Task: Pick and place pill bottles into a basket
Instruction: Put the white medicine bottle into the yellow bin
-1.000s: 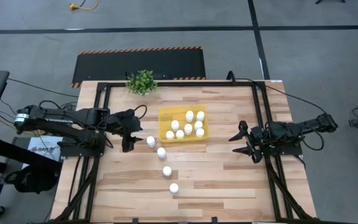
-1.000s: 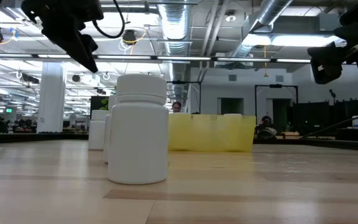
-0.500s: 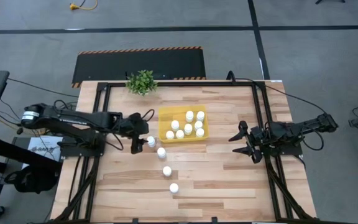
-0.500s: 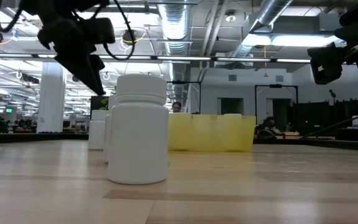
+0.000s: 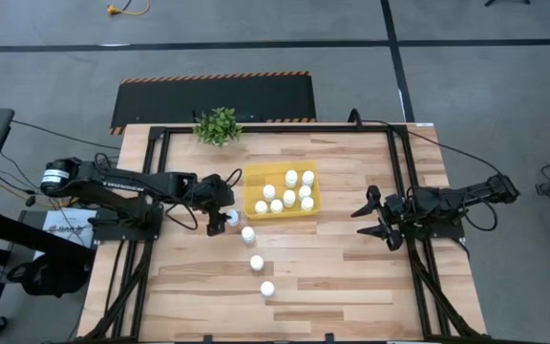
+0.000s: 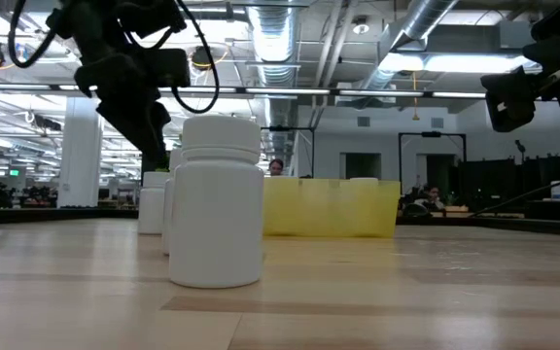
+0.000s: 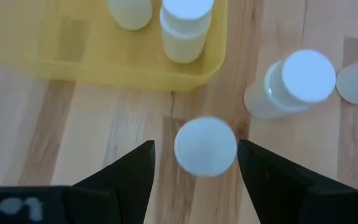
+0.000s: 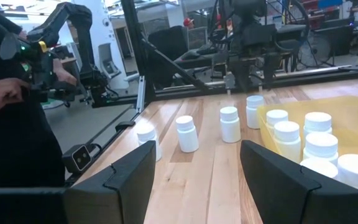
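High view: the yellow basket (image 5: 282,191) is seen near the middle of the table (image 5: 332,258), and eight pill bottles (image 5: 291,178) are held upright inside it. Four more bottles are lined up outside the basket, off its corner nearest the left arm and trailing away toward the table's front edge: one just beside that corner (image 5: 231,217), then a second (image 5: 248,233), a third (image 5: 257,262) and a fourth (image 5: 267,288), each farther from the basket. The left pincer (image 5: 220,219) is positioned over the bottle nearest the basket, its fingers spread apart. In the left wrist view that bottle's white cap (image 7: 205,147) is framed between the two dark fingers (image 7: 124,174), with no contact visible, and the basket's wall (image 7: 135,65) is seen just beyond it. The right pincer (image 5: 367,221) is held well apart from the basket, on its far side from the bottles, by the table's frame rail, with its fingers likewise spread and nothing between them. A small green plant (image 5: 218,125) is placed behind the basket near the table's back edge.
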`<state>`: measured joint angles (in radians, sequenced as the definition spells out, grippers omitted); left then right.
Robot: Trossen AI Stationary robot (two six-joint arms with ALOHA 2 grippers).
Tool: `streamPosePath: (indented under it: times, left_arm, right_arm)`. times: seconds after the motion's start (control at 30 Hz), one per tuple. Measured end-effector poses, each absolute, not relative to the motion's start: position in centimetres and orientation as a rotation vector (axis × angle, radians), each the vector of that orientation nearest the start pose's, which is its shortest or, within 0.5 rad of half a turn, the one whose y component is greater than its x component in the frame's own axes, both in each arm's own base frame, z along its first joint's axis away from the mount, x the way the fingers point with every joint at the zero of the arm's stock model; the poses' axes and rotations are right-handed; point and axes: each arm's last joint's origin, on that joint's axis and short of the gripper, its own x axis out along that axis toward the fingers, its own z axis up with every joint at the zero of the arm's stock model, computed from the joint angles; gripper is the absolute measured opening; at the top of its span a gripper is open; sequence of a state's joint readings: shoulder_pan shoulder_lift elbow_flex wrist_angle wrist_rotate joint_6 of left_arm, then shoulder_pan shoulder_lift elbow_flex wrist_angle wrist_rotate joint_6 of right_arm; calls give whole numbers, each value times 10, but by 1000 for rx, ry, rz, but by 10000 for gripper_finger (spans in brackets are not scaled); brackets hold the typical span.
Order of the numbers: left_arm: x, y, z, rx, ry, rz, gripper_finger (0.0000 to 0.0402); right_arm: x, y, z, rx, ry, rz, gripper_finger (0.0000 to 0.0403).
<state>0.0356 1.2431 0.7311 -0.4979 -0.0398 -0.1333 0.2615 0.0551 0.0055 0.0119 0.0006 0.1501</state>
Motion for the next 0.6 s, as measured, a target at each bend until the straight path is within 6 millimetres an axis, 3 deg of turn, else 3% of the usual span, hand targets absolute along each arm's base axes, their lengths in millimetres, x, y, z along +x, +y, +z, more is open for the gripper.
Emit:
streamPosePath:
  times: [0.6]
  left_arm:
    - [229,10,204,-90,1013,110,217]
  right_arm:
    - [97,26,162,144,57,258,226]
